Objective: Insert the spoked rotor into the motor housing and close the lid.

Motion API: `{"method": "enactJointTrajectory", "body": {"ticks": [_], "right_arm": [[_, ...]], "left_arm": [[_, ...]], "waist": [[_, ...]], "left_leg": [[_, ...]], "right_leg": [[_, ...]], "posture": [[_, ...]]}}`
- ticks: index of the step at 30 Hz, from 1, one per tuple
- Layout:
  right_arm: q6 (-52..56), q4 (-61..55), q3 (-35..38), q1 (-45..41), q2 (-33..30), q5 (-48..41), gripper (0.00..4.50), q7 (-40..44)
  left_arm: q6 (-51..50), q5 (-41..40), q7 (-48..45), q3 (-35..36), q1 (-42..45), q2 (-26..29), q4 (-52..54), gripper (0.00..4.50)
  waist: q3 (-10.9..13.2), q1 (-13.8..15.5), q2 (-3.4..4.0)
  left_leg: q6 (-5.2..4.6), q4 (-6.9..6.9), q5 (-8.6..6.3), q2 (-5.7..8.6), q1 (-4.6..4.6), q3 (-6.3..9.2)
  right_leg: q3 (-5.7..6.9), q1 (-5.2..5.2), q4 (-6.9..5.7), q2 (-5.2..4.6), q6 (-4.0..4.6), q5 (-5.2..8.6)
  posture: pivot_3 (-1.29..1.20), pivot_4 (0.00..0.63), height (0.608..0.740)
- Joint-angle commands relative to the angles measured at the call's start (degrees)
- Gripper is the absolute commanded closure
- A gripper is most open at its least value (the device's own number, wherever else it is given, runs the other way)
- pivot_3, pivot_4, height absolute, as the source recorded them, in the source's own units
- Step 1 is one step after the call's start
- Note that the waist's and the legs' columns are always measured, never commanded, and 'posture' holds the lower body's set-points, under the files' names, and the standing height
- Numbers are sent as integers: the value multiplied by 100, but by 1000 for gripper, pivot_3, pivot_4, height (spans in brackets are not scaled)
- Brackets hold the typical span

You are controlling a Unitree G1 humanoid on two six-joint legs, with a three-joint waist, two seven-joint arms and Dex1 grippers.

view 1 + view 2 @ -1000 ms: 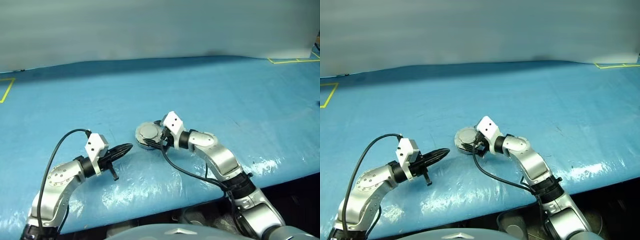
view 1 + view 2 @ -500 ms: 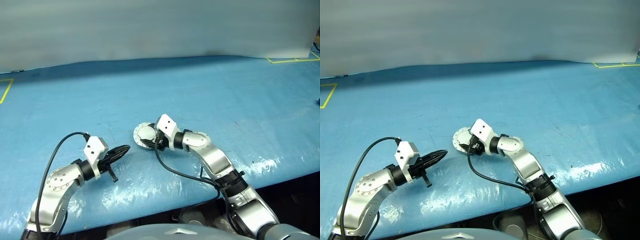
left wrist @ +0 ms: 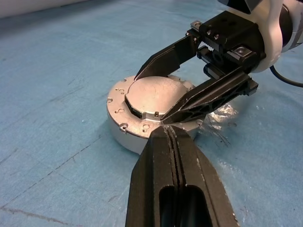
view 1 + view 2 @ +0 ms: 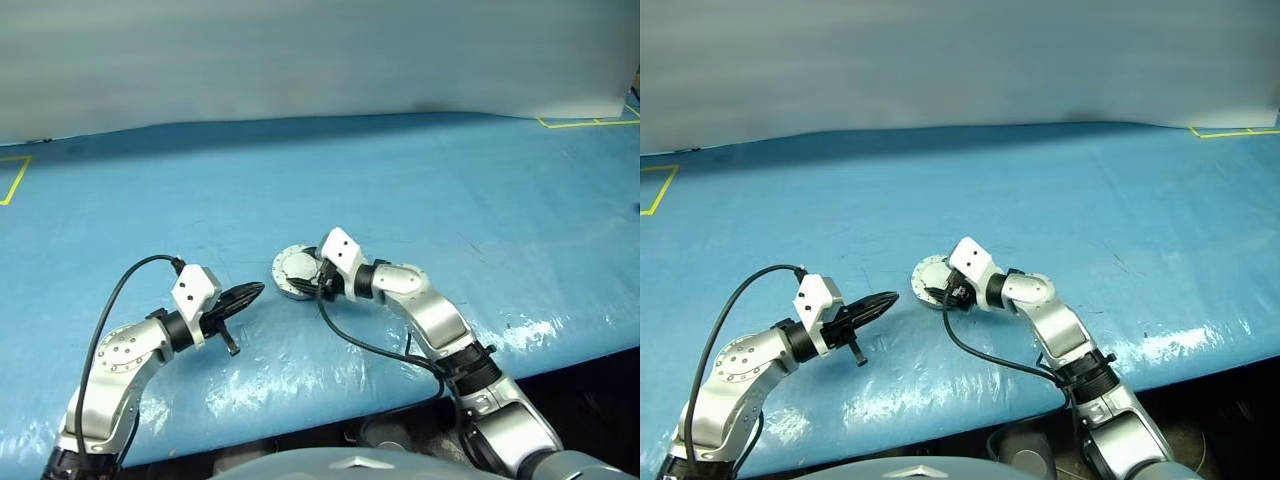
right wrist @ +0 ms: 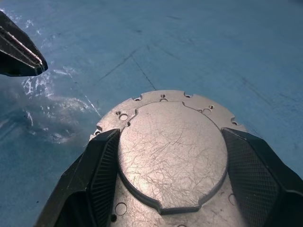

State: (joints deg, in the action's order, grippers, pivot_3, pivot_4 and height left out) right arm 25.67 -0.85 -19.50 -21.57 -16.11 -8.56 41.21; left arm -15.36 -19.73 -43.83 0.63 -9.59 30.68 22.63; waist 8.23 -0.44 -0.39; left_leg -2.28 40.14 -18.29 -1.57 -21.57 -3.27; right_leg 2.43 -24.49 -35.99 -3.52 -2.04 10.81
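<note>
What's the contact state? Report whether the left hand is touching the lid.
Apart. The right wrist view shows the left hand, shut, off to one side, with blue table between it and the lid.

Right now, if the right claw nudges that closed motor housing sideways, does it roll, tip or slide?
Probably slides: the motor housing sits flat and squat on the blue table cover, so tipping or rolling looks unlikely. All-metal look suggests rigid, heavyish. The right claw straddles its smooth lid; slipping is possible.

Between my right fingers (image 5: 102,172), matt black with a fine ribbed grip on their inner faces, the lid (image 5: 173,153) is showing as bare silver-grey metal, dull and covered in fine scratches. Under my jaws the blue table cover (image 5: 199,42) is looking like smooth plastic sheet, glinting where it is wrinkling. My left fingers (image 3: 177,184) are looking plain black and slightly glossy.
</note>
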Motion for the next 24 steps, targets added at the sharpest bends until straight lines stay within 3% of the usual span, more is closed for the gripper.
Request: {"method": "enactJointTrajectory", "body": {"ticks": [1,7,15,24], "right_arm": [[287,-324,287,16,-37,-390,1465,179],[180,-298,-85,-45,-76,-33,1465,120],[159,-190,68,4,358,-120,1465,-149],[146,-154,0,19,217,-30,1465,-24]], "left_arm": [[104,35,-26,-19,63,52,88,4500],[92,79,-49,-99,176,47,30,4500],[109,106,-2,-52,176,71,2,4500],[130,128,5,-49,184,100,-30,4500]], "waist": [[1,-10,1],[2,-18,3],[2,-25,3],[3,-24,4]], "left_leg": [[0,0,0,0,0,-1],[0,-5,0,2,-1,-1],[1,-6,0,1,-1,-2],[2,-6,1,0,-1,-2]], "right_leg": [[0,0,1,0,0,0],[2,-4,0,5,0,0],[1,-5,0,6,-1,-1],[1,-6,-1,5,0,0]], "posture": [[0,150,740],[0,150,740],[0,150,740],[0,150,740]]}}
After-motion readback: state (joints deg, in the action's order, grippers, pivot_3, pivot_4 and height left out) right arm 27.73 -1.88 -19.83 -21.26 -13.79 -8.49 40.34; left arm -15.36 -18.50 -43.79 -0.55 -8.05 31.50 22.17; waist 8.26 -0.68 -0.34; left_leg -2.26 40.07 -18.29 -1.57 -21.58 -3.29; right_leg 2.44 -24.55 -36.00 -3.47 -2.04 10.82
